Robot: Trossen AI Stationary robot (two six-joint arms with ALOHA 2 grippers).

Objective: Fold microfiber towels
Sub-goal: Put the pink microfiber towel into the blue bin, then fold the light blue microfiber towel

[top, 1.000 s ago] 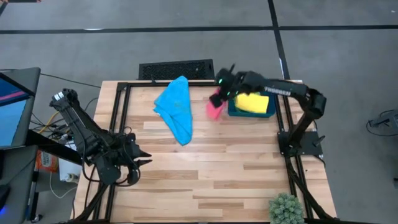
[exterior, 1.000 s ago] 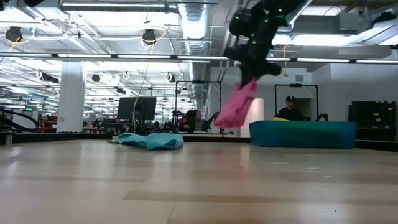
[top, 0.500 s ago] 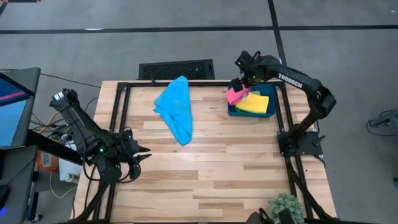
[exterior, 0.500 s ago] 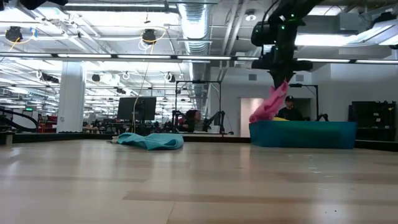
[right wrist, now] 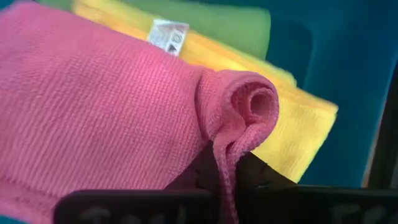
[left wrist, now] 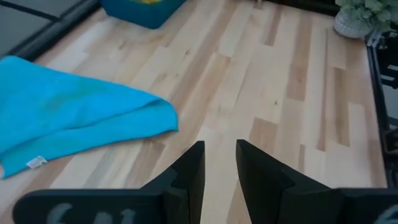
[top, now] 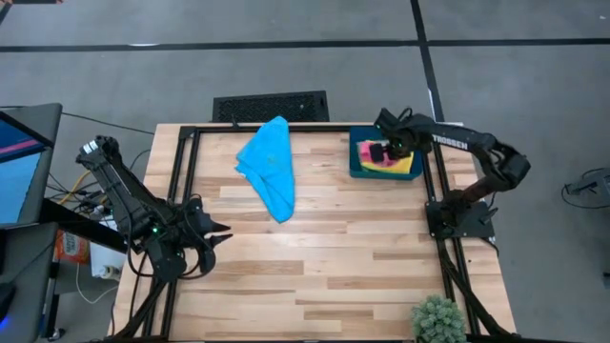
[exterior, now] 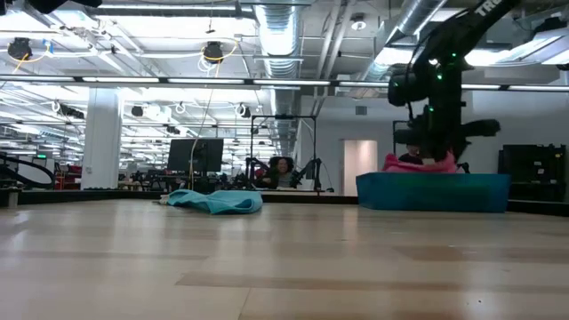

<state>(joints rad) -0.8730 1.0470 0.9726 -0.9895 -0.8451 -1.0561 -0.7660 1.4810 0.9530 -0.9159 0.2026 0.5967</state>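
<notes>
Swung my right gripper (top: pixel 383 152) from just left of the tray (top: pixel 356 170) to over it, upper right; pink towel (right wrist: pixel 93 106) still pinched. Release gently, squarely onto yellow (right wrist: pixel 292 124).

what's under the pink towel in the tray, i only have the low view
Observer: From the right wrist view, a yellow towel lies directly under the pink towel.
Operator: anything else in there
Observer: A green towel shows past the yellow one's edge, apparently beneath it.
Operator: are the jaws off the pink one
Observer: No, the right arm's jaws pinch a rolled fold of it.
</notes>
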